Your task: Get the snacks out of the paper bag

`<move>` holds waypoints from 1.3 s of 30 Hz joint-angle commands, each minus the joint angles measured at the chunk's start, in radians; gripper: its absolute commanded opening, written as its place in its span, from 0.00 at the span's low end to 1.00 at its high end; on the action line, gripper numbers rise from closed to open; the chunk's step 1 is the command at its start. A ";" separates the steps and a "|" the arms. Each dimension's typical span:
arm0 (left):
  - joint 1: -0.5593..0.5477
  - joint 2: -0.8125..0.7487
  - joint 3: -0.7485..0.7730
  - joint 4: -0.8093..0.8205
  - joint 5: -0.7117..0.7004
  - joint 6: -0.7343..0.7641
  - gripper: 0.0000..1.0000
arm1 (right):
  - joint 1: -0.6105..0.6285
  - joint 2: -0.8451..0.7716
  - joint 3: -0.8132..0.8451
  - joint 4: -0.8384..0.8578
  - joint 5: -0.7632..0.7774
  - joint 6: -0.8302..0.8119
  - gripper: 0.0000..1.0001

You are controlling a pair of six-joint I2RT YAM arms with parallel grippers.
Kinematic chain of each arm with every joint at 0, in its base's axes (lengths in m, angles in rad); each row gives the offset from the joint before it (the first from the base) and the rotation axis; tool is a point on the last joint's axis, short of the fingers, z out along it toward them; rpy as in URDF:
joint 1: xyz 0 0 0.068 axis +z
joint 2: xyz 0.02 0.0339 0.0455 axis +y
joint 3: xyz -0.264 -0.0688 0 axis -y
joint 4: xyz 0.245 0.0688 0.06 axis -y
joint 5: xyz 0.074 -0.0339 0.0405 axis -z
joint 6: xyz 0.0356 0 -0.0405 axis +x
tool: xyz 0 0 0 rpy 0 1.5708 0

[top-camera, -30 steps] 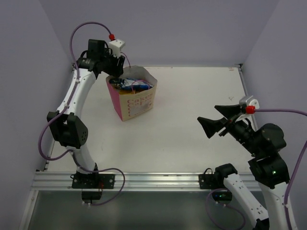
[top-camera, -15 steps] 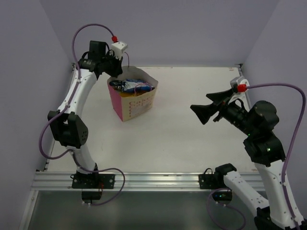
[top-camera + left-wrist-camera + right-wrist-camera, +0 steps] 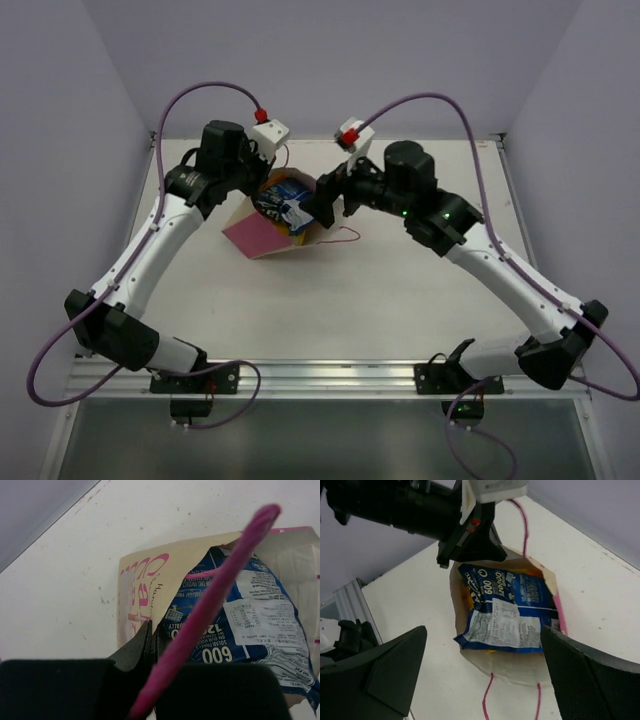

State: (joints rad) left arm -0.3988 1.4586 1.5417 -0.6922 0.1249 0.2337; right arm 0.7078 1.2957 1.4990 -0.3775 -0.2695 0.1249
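The paper bag (image 3: pixel 260 238) lies tipped over, pink side up, with its mouth facing the right arm. My left gripper (image 3: pixel 264 183) is shut on the bag's cream rim (image 3: pixel 137 587), jaws pinched together at the paper (image 3: pixel 151 639). A pink cord handle (image 3: pixel 220 585) crosses close in front of that camera. A blue-and-white snack packet (image 3: pixel 512 612) fills the mouth, with a sliver of a yellow packet (image 3: pixel 468 599) behind it. Other snacks are hidden. My right gripper (image 3: pixel 483 632) is open, fingers (image 3: pixel 385 672) spread wide on both sides of the mouth, touching nothing.
The bag's second cord handle (image 3: pixel 346 236) trails loose on the white table to the right of the bag. The purple walls stand close behind the bag and at the left. The aluminium rail (image 3: pixel 320 375) with both arm bases runs along the near edge.
The left gripper shut on the bag's rim and tipped the bag over toward the right. The right arm swung from the far right across to the bag's mouth, still open.
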 commanded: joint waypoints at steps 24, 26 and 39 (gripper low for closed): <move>-0.057 -0.158 -0.153 0.166 -0.018 -0.116 0.00 | 0.197 0.215 -0.227 0.382 0.323 -0.110 0.00; -0.069 -0.168 -0.166 0.169 -0.030 -0.116 0.00 | 0.197 0.135 -0.224 0.315 0.290 -0.102 0.00; -0.167 -0.155 -0.272 0.240 -0.065 -0.158 0.00 | 0.086 -0.337 -0.394 0.012 0.472 0.063 0.00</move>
State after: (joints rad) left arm -0.5426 1.3140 1.2964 -0.5259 0.0662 0.1120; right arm 0.8669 0.9863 1.1831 -0.2924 0.0631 0.1123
